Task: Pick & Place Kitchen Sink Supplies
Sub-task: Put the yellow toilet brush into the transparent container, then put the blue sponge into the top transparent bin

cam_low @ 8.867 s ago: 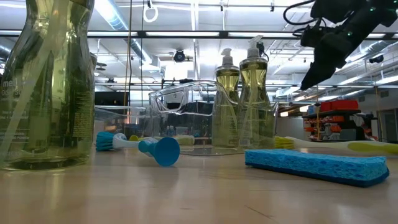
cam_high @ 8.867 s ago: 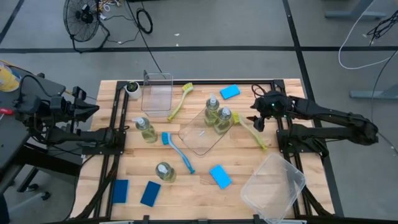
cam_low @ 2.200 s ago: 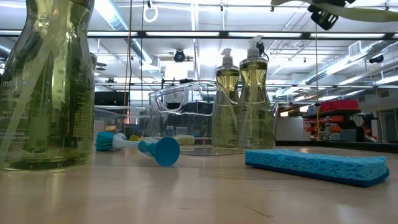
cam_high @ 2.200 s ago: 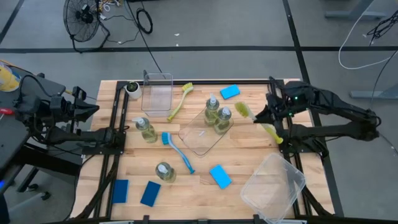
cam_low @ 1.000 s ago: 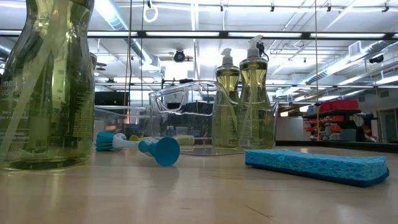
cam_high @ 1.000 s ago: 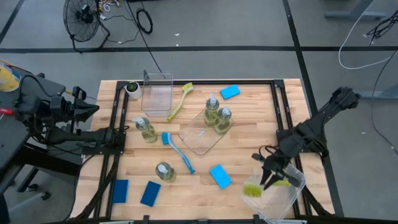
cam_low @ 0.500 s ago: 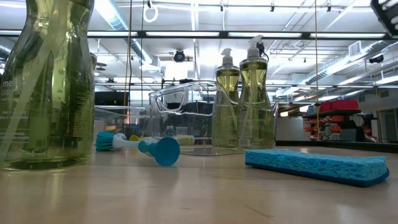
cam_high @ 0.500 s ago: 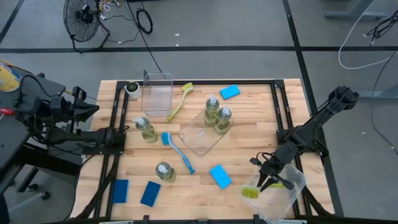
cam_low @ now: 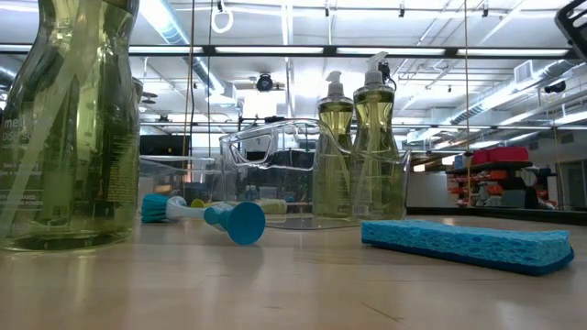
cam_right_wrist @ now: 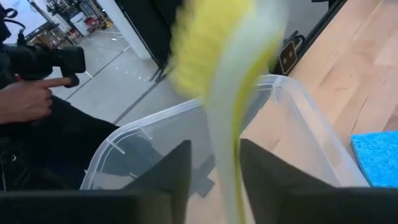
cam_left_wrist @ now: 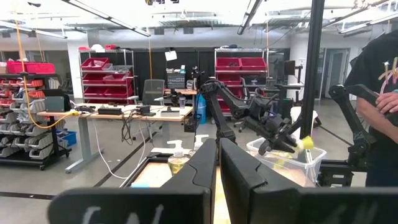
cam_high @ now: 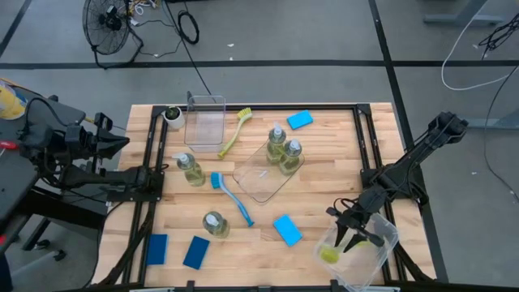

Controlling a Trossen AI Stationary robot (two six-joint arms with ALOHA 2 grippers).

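Observation:
My right gripper [cam_high: 349,236] hangs open over the clear bin [cam_high: 375,258] at the table's near right corner. A yellow-green dish brush [cam_right_wrist: 214,68] passes between its fingers, blurred; its head [cam_high: 328,255] is down inside the bin. Two bottles [cam_high: 285,146] stand by the flat tray [cam_high: 261,177], and two more [cam_high: 192,169] [cam_high: 215,223] stand left of it. A blue brush [cam_high: 232,196], another yellow-green brush [cam_high: 233,130] and several blue sponges [cam_high: 286,229] lie on the table. My left gripper [cam_left_wrist: 217,169] is shut, held off the table's left edge. My right gripper has the brush's handle [cam_right_wrist: 225,155] running between its two fingers, which point slanting down into the bin. A gap shows beside the handle, and the brush is smeared by motion. Whether a finger touches it I cannot tell.
An upright clear bin [cam_high: 204,120] and a small white cup [cam_high: 173,115] stand at the far left. Black frame rails [cam_high: 151,162] run along both sides of the table. A person stands beyond the table's near side.
My right gripper has moved across to the near right bin. The yellow-green brush's head, which stood bright above the bin's rim, has dropped down inside the bin.

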